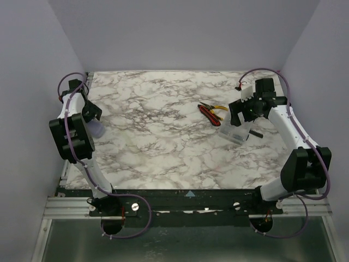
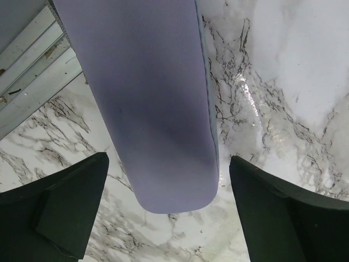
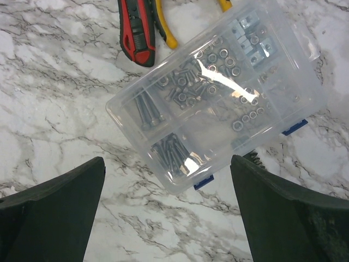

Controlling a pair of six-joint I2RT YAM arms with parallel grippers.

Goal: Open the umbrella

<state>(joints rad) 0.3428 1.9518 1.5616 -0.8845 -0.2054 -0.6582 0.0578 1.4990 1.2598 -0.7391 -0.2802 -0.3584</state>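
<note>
The umbrella is not in view in any frame. A lavender oval hard-shell case (image 2: 152, 98) lies at the table's left edge, partly under my left arm in the top view (image 1: 97, 129). My left gripper (image 2: 168, 158) hovers over the case's rounded end, open, with one finger on each side and nothing held; it also shows in the top view (image 1: 92, 115). My right gripper (image 3: 167, 158) is open and empty, hovering over the near end of a clear plastic box; it also shows in the top view (image 1: 240, 117).
The clear box (image 3: 218, 93) holds screws and nuts and sits at the right (image 1: 234, 132). Yellow-handled pliers (image 1: 211, 112) and a red-and-black utility knife lie just beyond it, also in the right wrist view (image 3: 139, 27). A small black spring (image 3: 252, 159) lies beside the box. The marble table (image 1: 163, 147) is walled on three sides.
</note>
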